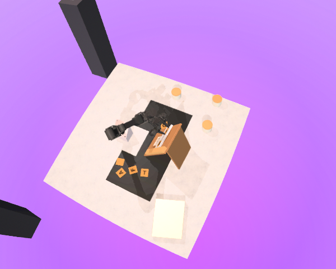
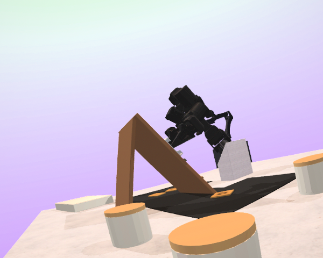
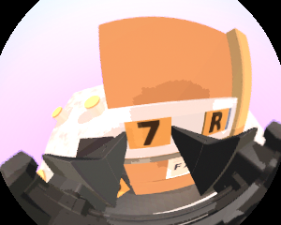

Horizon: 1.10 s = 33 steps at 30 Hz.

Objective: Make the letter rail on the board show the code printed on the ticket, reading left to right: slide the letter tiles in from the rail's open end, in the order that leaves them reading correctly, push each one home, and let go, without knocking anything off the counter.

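My gripper [image 3: 148,137] [image 2: 173,140] is shut on the orange tile "7" [image 3: 147,129] and holds it against the white letter rail [image 3: 184,112] [image 1: 166,134] on the sloping orange board [image 1: 158,151] [image 2: 159,150] [image 3: 166,56]. A tile "R" [image 3: 217,122] sits in the rail to the right of the "7", with a gap between them. The ticket [image 3: 178,167] shows partly below the rail, its code partly hidden by my finger after the first letter "F". A tile "G" [image 1: 164,125] [image 2: 222,193] lies on the dark mat [image 1: 139,185] [image 2: 256,186] by the board's foot. A blank-looking tile [image 1: 120,161] and tiles "A" [image 1: 121,172], "F" [image 1: 133,169] and "T" [image 1: 144,172] lie on the mat's near part.
Three white jars with orange lids [image 1: 176,92] [image 1: 217,99] [image 1: 207,125] [image 2: 128,219] [image 2: 214,233] [image 2: 311,172] stand beyond the board. A flat cream block [image 1: 168,218] [image 2: 83,202] lies near the counter edge. A grey block [image 2: 233,160] stands by the arm base. Two dark pillars [image 1: 87,35] [image 1: 9,217] stand off the counter.
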{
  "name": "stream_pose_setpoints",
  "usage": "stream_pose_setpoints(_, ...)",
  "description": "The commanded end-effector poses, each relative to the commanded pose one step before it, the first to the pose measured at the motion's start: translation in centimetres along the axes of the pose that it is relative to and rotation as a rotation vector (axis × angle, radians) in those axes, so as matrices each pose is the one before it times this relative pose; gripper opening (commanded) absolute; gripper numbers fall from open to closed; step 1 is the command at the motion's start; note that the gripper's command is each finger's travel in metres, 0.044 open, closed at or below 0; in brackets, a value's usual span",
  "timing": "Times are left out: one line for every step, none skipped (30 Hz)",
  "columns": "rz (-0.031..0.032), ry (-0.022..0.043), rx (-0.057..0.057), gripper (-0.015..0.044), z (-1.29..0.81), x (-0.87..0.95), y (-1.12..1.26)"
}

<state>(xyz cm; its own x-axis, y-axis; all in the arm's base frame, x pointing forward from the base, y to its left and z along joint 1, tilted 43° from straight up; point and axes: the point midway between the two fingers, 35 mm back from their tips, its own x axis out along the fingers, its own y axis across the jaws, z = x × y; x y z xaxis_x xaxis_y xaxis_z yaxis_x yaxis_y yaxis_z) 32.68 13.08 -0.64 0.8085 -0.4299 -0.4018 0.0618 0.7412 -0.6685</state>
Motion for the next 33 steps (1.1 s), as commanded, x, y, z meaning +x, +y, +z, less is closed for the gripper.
stream_pose_setpoints(0.0029,0.00131,-0.0039,0.0,-0.093,-0.002,-0.248)
stream_pose_setpoints(-0.00002,0.00001,0.0,0.0,0.0,0.0,-0.059)
stream_pose_setpoints(-0.00002,0.00001,0.0,0.0,0.0,0.0,-0.058)
stream_pose_setpoints(-0.00002,0.00001,0.0,0.0,0.001,0.0,-0.061)
stream_pose_setpoints(-0.00002,0.00001,0.0,0.0,0.001,0.0,-0.057)
stream_pose_setpoints(-0.00002,0.00001,0.0,0.0,0.0,0.0,-0.057)
stream_pose_setpoints(-0.00002,0.00001,0.0,0.0,0.001,0.0,-0.06)
stream_pose_setpoints(-0.00002,0.00001,0.0,0.0,0.001,0.0,-0.057)
stream_pose_setpoints(-0.00002,0.0,0.0,0.0,0.001,0.0,-0.056)
stream_pose_setpoints(-0.00002,0.00001,0.0,0.0,0.001,0.0,-0.059)
stream_pose_setpoints(-0.00002,0.00001,0.0,0.0,0.001,0.0,-0.056)
stream_pose_setpoints(-0.00002,0.00001,0.0,0.0,0.001,0.0,-0.058)
stream_pose_setpoints(-0.00002,0.00001,0.0,0.0,0.001,0.0,-0.059)
stream_pose_setpoints(-0.00002,0.00001,0.0,0.0,0.001,0.0,-0.062)
stream_pose_setpoints(-0.00002,0.00001,0.0,0.0,0.001,0.0,-0.058)
stream_pose_setpoints(-0.00002,0.00001,0.0,0.0,0.001,0.0,-0.057)
stream_pose_setpoints(-0.00002,0.00001,0.0,0.0,0.001,0.0,-0.06)
stream_pose_setpoints(-0.00002,0.00001,0.0,0.0,0.001,0.0,-0.057)
stream_pose_setpoints(-0.00002,0.0,0.0,0.0,0.001,0.0,-0.056)
stream_pose_setpoints(-0.00002,0.00001,0.0,0.0,0.001,0.0,-0.059)
stream_pose_setpoints(-0.00002,0.00001,0.0,0.0,0.001,0.0,-0.056)
stream_pose_setpoints(-0.00002,0.00001,0.0,0.0,0.001,0.0,-0.058)
stream_pose_setpoints(-0.00002,0.00001,0.0,0.0,0.001,0.0,-0.059)
stream_pose_setpoints(-0.00002,0.00001,0.0,0.0,0.001,0.0,-0.056)
stream_pose_setpoints(-0.00002,0.00001,0.0,0.0,0.001,0.0,-0.058)
stream_pose_setpoints(-0.00002,0.00001,0.0,0.0,0.001,0.0,-0.058)
stream_pose_setpoints(-0.00002,0.00001,0.0,0.0,0.001,0.0,-0.055)
stream_pose_setpoints(-0.00002,0.00001,0.0,0.0,0.001,0.0,-0.057)
stream_pose_setpoints(-0.00002,0.0,0.0,0.0,0.001,0.0,-0.058)
stream_pose_setpoints(-0.00002,0.00001,0.0,0.0,0.001,0.0,-0.055)
stream_pose_setpoints(-0.00002,0.00001,0.0,0.0,0.001,0.0,-0.057)
stream_pose_setpoints(-0.00002,0.0,0.0,0.0,0.001,0.0,-0.057)
stream_pose_setpoints(-0.00002,0.00001,0.0,0.0,0.001,0.0,-0.061)
